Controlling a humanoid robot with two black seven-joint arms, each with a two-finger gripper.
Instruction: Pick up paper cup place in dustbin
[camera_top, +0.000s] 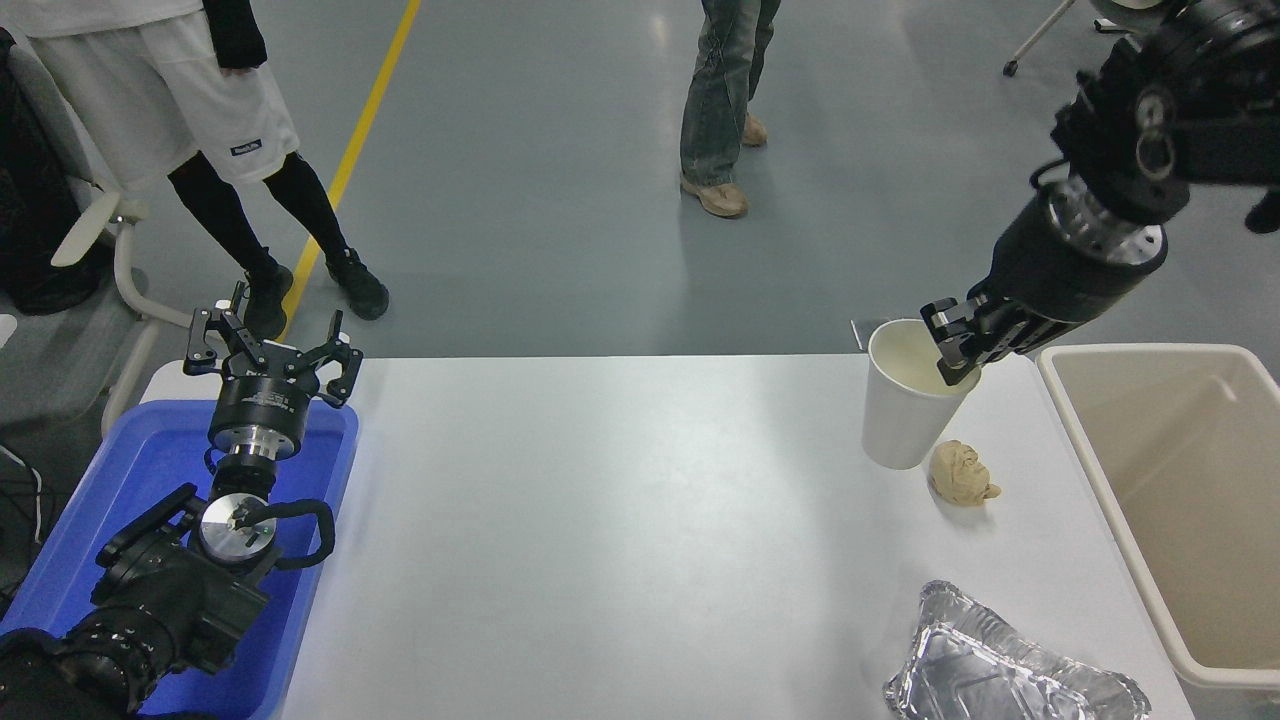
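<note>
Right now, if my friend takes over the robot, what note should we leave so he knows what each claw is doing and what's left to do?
Right claw: shut on the rim of the paper cup, one finger inside, holding it in the air above the table, near the far right corner.
Left claw: open, parked over the blue bin.
Dustbin: at the table's right edge, just right of the cup.
Done: cup picked up.
Left: carry it right over the dustbin and let go.
Paper wad and foil tray lie on the table.
</note>
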